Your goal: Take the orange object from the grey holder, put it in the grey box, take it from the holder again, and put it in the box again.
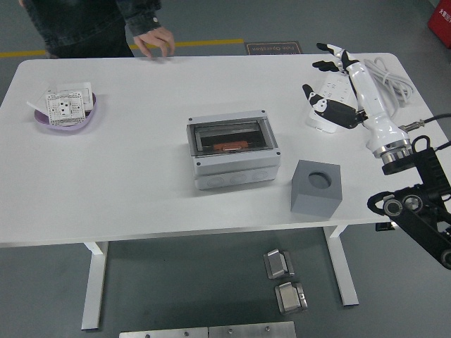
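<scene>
Orange object (227,147) inside grey lidded box (232,152), mid-table. White right hand (337,83) raised near far-right corner, fingers spread, empty. Grey cube holder (316,186) at near edge, vacant; likely awaiting reload before next pick.

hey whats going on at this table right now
The robot's right hand is raised over the table's far right, above the power strip, fingers open and holding nothing. The orange object lies inside the grey box at mid-table, and the grey holder beside it is empty. A person's hand rests at the far edge. The left arm is out of view.
</scene>
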### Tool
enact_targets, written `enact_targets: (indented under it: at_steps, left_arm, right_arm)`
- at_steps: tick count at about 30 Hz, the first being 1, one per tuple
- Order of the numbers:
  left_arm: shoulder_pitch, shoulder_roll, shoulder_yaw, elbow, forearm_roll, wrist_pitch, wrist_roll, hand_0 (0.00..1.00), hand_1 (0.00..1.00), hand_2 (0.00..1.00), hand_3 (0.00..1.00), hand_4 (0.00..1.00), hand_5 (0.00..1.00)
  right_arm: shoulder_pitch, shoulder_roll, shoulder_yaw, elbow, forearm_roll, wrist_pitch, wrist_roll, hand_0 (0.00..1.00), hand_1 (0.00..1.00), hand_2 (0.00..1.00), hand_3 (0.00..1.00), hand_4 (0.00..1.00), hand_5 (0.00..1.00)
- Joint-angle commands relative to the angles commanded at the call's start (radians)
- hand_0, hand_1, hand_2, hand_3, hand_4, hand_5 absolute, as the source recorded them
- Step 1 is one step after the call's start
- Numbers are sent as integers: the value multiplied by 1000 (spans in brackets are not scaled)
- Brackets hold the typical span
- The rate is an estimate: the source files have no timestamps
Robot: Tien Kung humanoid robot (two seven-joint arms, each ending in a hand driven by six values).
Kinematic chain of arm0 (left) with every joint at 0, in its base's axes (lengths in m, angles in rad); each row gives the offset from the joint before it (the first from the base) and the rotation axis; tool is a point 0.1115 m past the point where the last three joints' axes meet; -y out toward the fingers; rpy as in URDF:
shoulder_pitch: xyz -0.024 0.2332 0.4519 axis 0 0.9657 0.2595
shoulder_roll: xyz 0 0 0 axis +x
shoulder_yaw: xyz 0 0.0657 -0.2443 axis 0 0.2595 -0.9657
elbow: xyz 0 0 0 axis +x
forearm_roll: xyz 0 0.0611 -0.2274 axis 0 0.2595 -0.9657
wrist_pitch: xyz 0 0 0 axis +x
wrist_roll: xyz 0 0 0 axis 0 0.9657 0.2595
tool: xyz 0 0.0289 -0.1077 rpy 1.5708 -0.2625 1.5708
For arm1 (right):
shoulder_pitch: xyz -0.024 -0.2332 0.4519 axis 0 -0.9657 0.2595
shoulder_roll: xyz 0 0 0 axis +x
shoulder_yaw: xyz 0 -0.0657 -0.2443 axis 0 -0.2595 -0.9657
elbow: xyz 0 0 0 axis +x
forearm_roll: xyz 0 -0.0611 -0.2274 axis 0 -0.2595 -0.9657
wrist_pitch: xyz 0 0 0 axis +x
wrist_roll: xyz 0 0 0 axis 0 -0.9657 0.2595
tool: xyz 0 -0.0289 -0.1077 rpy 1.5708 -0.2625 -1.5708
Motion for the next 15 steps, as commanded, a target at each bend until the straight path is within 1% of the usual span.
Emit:
enact_targets:
  at_steps: [2, 5, 6, 7, 11, 12, 15]
  left_arm:
    - [2, 1, 0, 0, -1, 0, 0, 658, 655, 612, 649, 630, 454]
    - [4, 1, -6, 0, 3, 0, 0, 658, 655, 612, 649, 630, 454]
    - [4, 1, -12, -1, 6, 0, 0, 658, 655, 612, 649, 631, 454]
    - [3, 1, -16, -1, 8, 0, 0, 658, 655, 612, 649, 631, 454]
    - [-1, -2, -29, -2, 16, 0, -1, 658, 655, 612, 649, 631, 454]
    - [-2, -4, -33, -3, 19, 0, -1, 658, 655, 611, 648, 629, 452]
    - [-6, -6, -41, -3, 24, 0, 0, 658, 655, 611, 648, 629, 452]
  right_arm:
    - [-59, 16, 60, -8, 74, 2, 55, 732, 671, 682, 864, 677, 266]
    - [-135, 44, 142, -29, 185, 28, 139, 732, 671, 682, 864, 677, 266]
    - [-158, 48, 169, -36, 227, 44, 166, 729, 667, 678, 822, 676, 271]
    - [-178, 51, 194, -40, 269, 57, 192, 729, 667, 678, 822, 676, 271]
    - [-212, 60, 273, -51, 419, 100, 272, 729, 667, 678, 822, 676, 271]
    - [-215, 64, 289, -52, 452, 106, 283, 735, 683, 699, 827, 676, 273]
    - [-219, 71, 314, -49, 544, 111, 294, 735, 683, 699, 827, 676, 273]
